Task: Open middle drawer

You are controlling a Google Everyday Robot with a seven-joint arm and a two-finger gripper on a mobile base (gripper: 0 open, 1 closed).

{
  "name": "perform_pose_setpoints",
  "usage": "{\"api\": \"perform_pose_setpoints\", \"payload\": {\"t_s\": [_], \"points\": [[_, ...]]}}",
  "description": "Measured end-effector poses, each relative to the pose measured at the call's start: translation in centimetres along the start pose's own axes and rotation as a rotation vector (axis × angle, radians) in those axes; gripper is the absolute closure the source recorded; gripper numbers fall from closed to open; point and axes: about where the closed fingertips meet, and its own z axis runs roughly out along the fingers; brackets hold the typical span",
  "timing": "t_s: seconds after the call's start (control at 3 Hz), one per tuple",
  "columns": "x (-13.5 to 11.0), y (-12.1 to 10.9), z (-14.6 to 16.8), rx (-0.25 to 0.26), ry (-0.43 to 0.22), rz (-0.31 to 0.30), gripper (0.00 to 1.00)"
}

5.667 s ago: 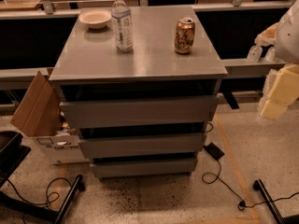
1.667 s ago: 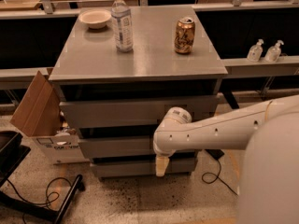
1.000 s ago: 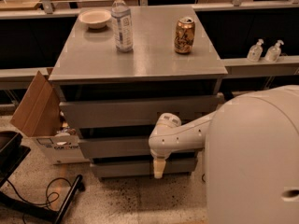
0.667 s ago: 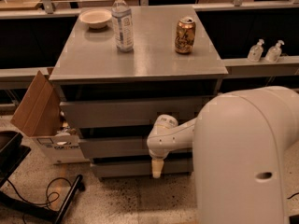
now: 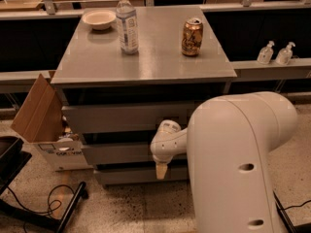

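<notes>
So the grey three-drawer cabinet (image 5: 146, 125) sits in the middle of the shot, and I'll place everything else off it. On the cabinet's top surface (image 5: 155, 64) there's a white bowl (image 5: 98, 18) at the back left corner, and a clear water bottle (image 5: 127, 23) stands upright just right of it. A gold drink can (image 5: 192, 37) stands upright toward the right, well apart from the bottle.

The middle drawer (image 5: 116, 153) is the medium-width front, sandwiched between the taller top drawer (image 5: 126, 118) and the narrow bottom drawer (image 5: 131, 175). It looks pushed in to me, with only its flat front showing.

The robot's big white arm (image 5: 238, 164) fills the lower right and covers the cabinet's right side. Its wrist reaches across in front of the middle drawer, right of that drawer's centre. The end effector (image 5: 161, 171) points straight down, and its beige tip hangs in front of the bottom drawer. It's mostly open, but I honestly can't tell whether it's touching the drawer at all.

An open cardboard box (image 5: 41, 115) leans against the cabinet's left side. Past the right side of the cabinet, two small pump bottles (image 5: 275, 53) stand side by side on a ledge. Black cables (image 5: 43, 208) lie on the speckled floor off the cabinet's front left corner.
</notes>
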Motion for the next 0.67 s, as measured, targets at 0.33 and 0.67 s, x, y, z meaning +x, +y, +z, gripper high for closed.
{"api": "perform_pose_setpoints", "payload": {"t_s": [0.33, 0.67], "points": [[-0.11, -0.07, 0.76, -0.002, -0.001, 0.006, 0.41], [-0.13, -0.16, 0.42, -0.002, -0.001, 0.006, 0.64]]}}
